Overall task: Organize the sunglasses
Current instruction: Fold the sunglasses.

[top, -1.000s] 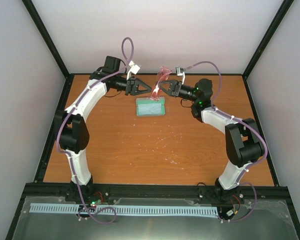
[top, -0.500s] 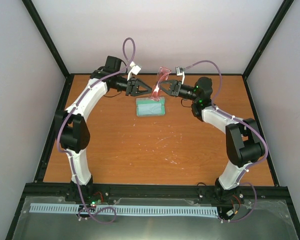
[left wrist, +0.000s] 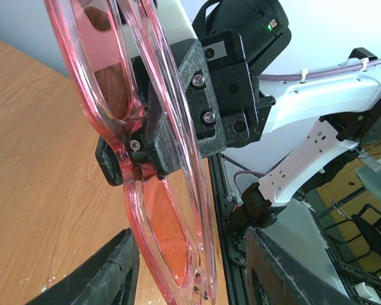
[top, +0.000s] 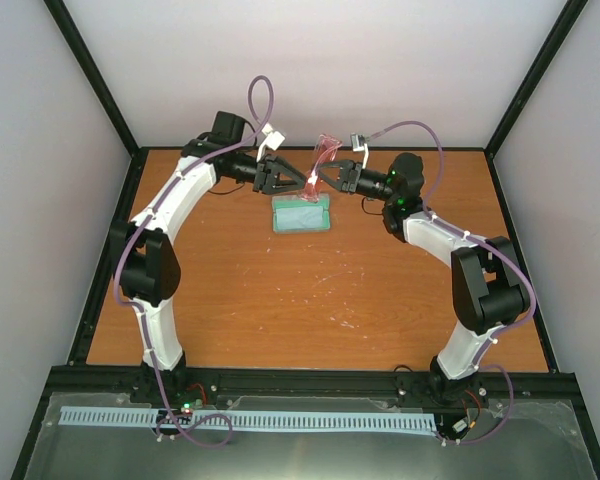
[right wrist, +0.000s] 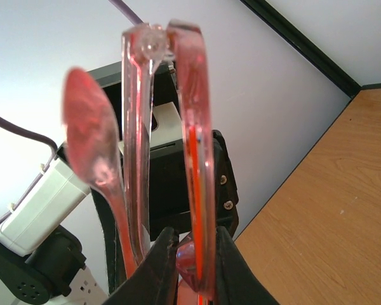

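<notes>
The sunglasses [top: 325,150], red-pink and translucent with folded arms, are held up in the air above the back of the table. My right gripper [top: 319,180] is shut on their frame; in the right wrist view the sunglasses [right wrist: 193,127] stand upright between its fingers [right wrist: 165,254]. My left gripper [top: 301,183] faces it from the left, open. In the left wrist view its fingers [left wrist: 124,267] stand on either side of the lower end of the sunglasses [left wrist: 168,225], apart from them. The right gripper's black jaw block [left wrist: 197,95] shows behind the frame.
A teal rectangular case [top: 301,214] with pale grey lining lies open on the orange-brown table [top: 310,300], just below both grippers. Black frame posts and white walls stand close behind. The left arm's black wrist body [right wrist: 165,178] fills the background of the right wrist view.
My left gripper has crept a little to the right, closer to the sunglasses. The right gripper and the sunglasses have barely moved.
</notes>
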Robot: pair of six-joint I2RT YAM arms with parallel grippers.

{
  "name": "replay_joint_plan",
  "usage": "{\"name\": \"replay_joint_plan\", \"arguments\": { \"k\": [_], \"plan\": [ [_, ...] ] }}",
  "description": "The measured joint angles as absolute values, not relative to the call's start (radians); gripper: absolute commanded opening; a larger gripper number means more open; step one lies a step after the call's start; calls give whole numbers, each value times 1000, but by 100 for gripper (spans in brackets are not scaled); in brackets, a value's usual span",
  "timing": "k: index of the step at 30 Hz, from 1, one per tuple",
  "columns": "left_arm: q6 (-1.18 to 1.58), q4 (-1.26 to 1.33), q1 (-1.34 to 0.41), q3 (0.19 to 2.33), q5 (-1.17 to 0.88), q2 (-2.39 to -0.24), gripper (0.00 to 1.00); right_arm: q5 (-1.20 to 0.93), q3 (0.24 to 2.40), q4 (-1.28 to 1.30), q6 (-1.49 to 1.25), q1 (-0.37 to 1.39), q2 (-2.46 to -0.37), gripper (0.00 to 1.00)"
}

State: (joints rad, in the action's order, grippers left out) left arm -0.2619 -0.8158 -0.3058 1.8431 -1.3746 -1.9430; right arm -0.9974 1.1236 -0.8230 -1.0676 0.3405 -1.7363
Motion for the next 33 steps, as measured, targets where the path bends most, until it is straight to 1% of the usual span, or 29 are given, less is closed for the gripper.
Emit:
{"name": "replay_joint_plan", "arguments": {
  "k": [5, 9, 10, 12, 14, 16, 21, 24, 33],
  "plan": [
    [-255, -810, -309, 1842, -1365, -1943, 45, -995, 1124, -833, -1081, 341, -1736, 4],
    [-210, -744, -287, 1803, -1364, -1931, 42, -995, 1124, -834, -1085, 341, -1736, 4],
    [-199, -731, -275, 1789, -1362, -1926, 41, -995, 1124, -834, -1085, 341, -1736, 4],
    [-189, -715, -250, 1783, -1357, -1925, 34, -995, 1124, -833, -1085, 341, -1733, 4],
    [-182, -709, -234, 1783, -1358, -1925, 32, -995, 1124, -833, -1085, 341, -1729, 4],
    [-176, -699, -221, 1783, -1365, -1925, 33, -995, 1124, -834, -1085, 341, -1726, 4],
    [-158, -680, -227, 1783, -1391, -1925, 43, -995, 1124, -833, -1084, 341, -1725, 4],
    [-154, -678, -233, 1783, -1408, -1925, 47, -995, 1125, -825, -1083, 341, -1725, 4],
    [-197, -732, -271, 1807, -1420, -1927, 47, -995, 1150, -811, -1081, 341, -1725, 4]
  ]
}}
